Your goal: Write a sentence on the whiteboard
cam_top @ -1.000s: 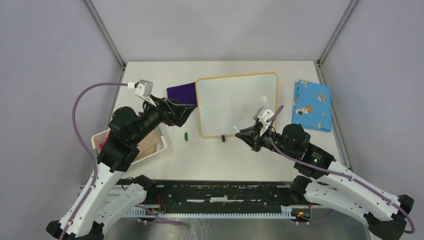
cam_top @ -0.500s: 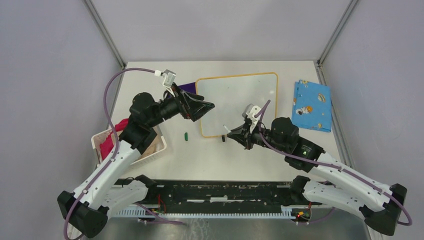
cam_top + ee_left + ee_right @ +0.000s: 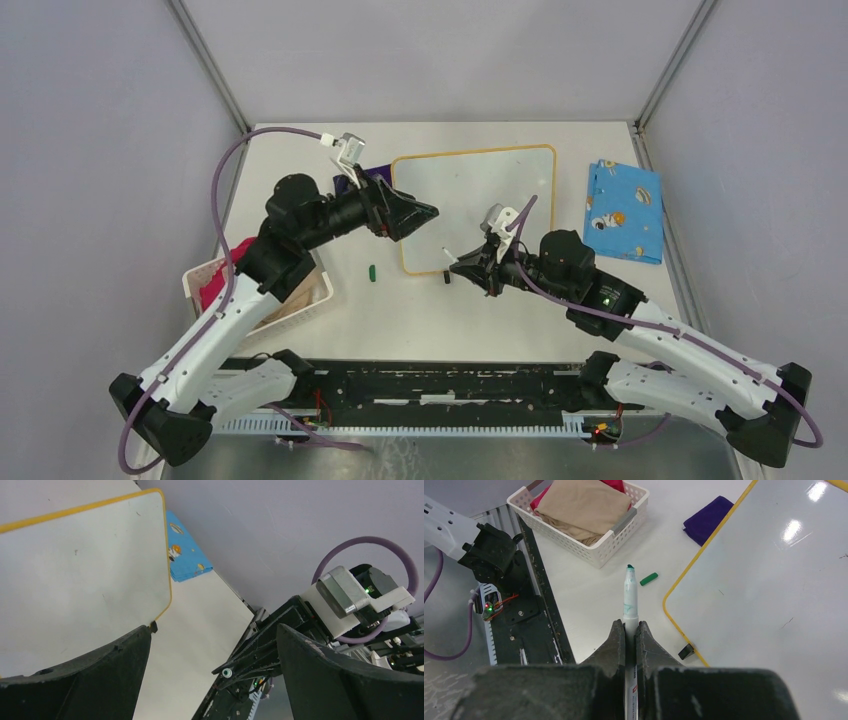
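Note:
The whiteboard [image 3: 480, 200], white with a thin orange frame, lies flat at mid-table. The sentence is not in view; the board's face shows only faint specks [image 3: 85, 570]. My right gripper [image 3: 462, 262] is shut on a white marker [image 3: 630, 600], uncapped, its green tip pointing left just off the board's front-left corner [image 3: 774, 580]. Its jaws press on the barrel [image 3: 630, 627]. My left gripper [image 3: 428, 220] hangs open above the board's left edge, nothing between its fingers [image 3: 75, 680]. In the left wrist view the marker's tip [image 3: 227, 672] faces the camera.
A green marker cap [image 3: 371, 271] lies on the table left of the board. A purple cloth [image 3: 350, 180] shows behind my left arm. A white basket [image 3: 322, 290] of cloths sits front left. A blue patterned cloth [image 3: 622, 210] lies right of the board.
My left arm has swung right, bringing its open gripper from beside the purple cloth to over the board's left edge. My right gripper has carried the marker a little leftward.

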Robot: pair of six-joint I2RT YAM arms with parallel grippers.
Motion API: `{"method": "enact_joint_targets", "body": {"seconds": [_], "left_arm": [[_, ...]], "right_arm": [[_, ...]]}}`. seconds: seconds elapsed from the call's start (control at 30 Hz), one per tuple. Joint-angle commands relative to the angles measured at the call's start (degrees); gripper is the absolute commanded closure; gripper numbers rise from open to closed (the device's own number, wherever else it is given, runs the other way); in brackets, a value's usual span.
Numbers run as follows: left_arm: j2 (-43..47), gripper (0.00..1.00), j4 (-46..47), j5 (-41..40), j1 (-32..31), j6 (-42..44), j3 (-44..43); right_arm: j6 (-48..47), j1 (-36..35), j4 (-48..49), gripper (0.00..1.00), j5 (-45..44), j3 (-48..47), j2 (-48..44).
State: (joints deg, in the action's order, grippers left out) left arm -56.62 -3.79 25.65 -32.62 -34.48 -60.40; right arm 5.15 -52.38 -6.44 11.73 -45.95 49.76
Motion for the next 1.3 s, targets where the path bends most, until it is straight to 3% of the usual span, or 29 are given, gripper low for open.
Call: {"method": "enact_joint_targets", "body": {"seconds": [0.0,0.13,0.3,0.57,0.83,1.07,1.27], "left_arm": [[-0.1,0.00,-3.5,-0.9,-2.7,2.3,-2.0],[0.4,0.00,-0.2,2.9,-2.7,6.5,1.8],[3.6,0.00,10.0,7.0,-2.8,1.2,7.9],[2.1,0.01,4.5,22.5,-2.8,6.5,5.1],[1.7,0.22,0.3,29.2,-2.9,8.6,4.8],[1.0,0.43,-2.7,28.1,-2.9,9.9,3.2],[1.0,0.52,-2.8,27.8,-3.0,9.8,2.2]], "right_arm": [[0.2,0.0,4.2,1.00,0.9,-1.9,-0.1],[0.3,0.0,4.4,1.00,1.3,-2.5,0.5],[0.7,0.0,3.9,1.00,2.9,-2.9,0.5],[0.3,0.0,1.9,1.00,9.3,-5.4,1.2],[2.0,0.0,2.2,1.00,15.5,-7.7,2.8],[3.0,0.0,2.2,1.00,16.3,-8.4,3.8],[3.1,0.0,2.1,1.00,16.3,-8.4,4.1]]}}
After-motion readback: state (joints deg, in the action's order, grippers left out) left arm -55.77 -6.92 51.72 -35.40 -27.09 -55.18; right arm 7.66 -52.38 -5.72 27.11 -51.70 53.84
